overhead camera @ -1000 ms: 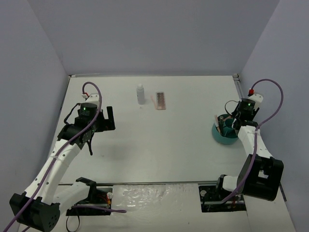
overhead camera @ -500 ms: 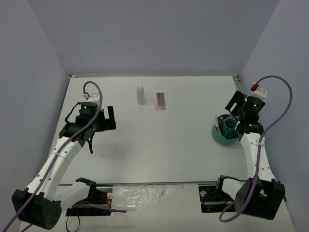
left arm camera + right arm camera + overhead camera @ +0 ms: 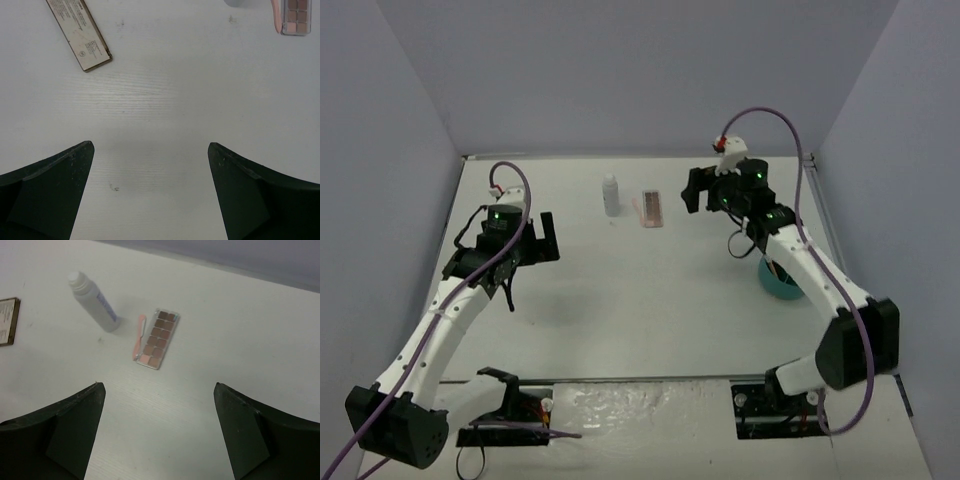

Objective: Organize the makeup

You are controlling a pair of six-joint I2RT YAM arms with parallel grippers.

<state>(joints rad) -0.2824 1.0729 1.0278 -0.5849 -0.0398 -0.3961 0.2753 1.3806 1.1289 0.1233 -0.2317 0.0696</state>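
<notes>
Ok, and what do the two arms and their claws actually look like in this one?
The left arm and right arm have white links with black joints and bases. A purple cable loops over each wrist, beside a small green light. The left claw and right claw have dark, wedge-shaped fingers.
</notes>
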